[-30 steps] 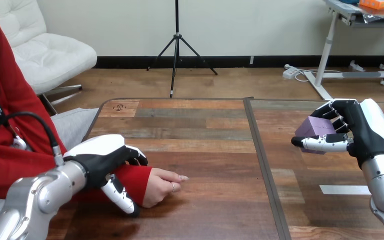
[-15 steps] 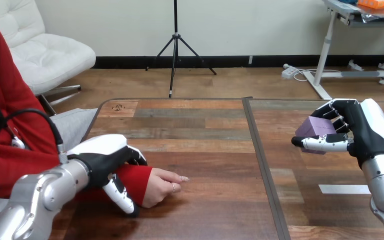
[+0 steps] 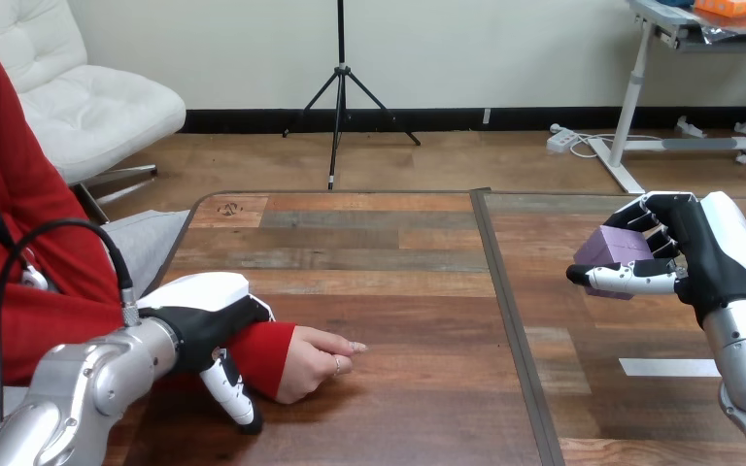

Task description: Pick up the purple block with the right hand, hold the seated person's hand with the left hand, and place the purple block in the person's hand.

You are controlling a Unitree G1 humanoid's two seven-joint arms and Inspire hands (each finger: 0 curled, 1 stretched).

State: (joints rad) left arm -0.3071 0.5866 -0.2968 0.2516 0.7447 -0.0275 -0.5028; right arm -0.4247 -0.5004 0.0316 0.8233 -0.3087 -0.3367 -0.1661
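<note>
**A:** How far along is it?

**B:** Two parts look done. The right hand has its fingers curled over the purple block with the thumb beneath. It holds the block above the table, near the right edge. By the left edge, the left hand wraps the person's wrist, fingers over the red sleeve and thumb down the near side.

**A:** What's left?

**B:** The delivery, I'd judge. The block and the person's hand are well apart, and that hand lies loosely curled on the wood.

**A:** Any writing?

**B:** Nothing legible. There's a small mark at the far left corner and a blank white strip near the right edge.
</note>
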